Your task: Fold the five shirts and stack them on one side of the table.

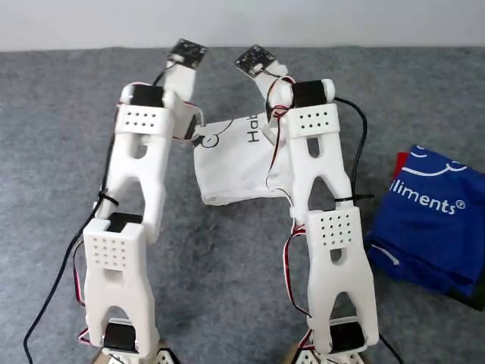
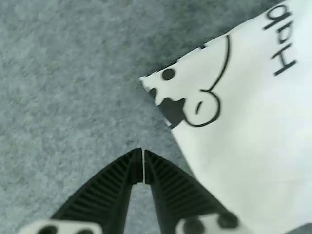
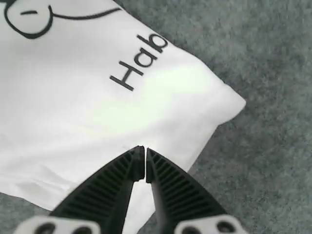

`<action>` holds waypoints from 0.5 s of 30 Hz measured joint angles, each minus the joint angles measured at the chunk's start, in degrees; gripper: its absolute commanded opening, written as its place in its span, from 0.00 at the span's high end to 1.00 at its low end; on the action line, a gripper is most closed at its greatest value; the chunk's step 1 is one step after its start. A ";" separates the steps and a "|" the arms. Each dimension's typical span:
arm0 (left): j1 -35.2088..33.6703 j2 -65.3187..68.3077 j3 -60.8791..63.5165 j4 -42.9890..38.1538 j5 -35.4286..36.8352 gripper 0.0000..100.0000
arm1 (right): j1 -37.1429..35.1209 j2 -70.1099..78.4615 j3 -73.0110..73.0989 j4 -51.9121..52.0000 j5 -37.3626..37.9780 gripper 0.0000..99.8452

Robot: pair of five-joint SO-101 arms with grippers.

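A: Folded shirt (image 1: 231, 171)?
B: On the table (image 1: 61, 136), between both arms. Left gripper (image 2: 143, 157) just beside its left corner; right gripper (image 3: 145, 155) over its right side.
A: Second shirt (image 1: 432, 220)?
B: Well right of it, at the table edge.

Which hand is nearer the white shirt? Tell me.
Right. The right hand is over the white shirt, near its edge; the left hand is over the grey table just beside it.

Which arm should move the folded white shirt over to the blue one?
Right, probably. The right gripper, jaws shut, hangs over the edge of the folded white printed shirt, and the folded blue shirt lies on that arm's side. The left gripper is over bare grey table cover beside it.
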 measured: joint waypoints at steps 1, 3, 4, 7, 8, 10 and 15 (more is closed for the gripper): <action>-0.26 0.00 0.00 -0.18 0.00 0.98 | 0.18 0.09 0.00 -0.44 0.00 0.99; -0.18 0.00 0.00 -1.76 0.09 0.98 | 0.44 1.05 0.00 -2.90 0.00 0.99; 0.18 0.00 0.00 -3.25 0.00 0.98 | 0.70 1.85 0.00 -4.66 0.00 0.99; 1.32 0.53 -0.09 -7.47 0.00 0.98 | 2.02 4.66 0.00 -8.62 0.00 0.99; 1.85 1.41 -0.18 -8.62 0.00 0.98 | 2.29 5.36 0.00 -9.05 0.00 0.99; 2.90 3.87 -0.79 -10.46 0.00 0.98 | 2.37 6.42 0.00 -9.14 -0.70 0.99; 3.96 11.52 -6.33 -11.16 0.53 0.98 | 2.11 7.30 0.00 -5.71 -7.74 0.99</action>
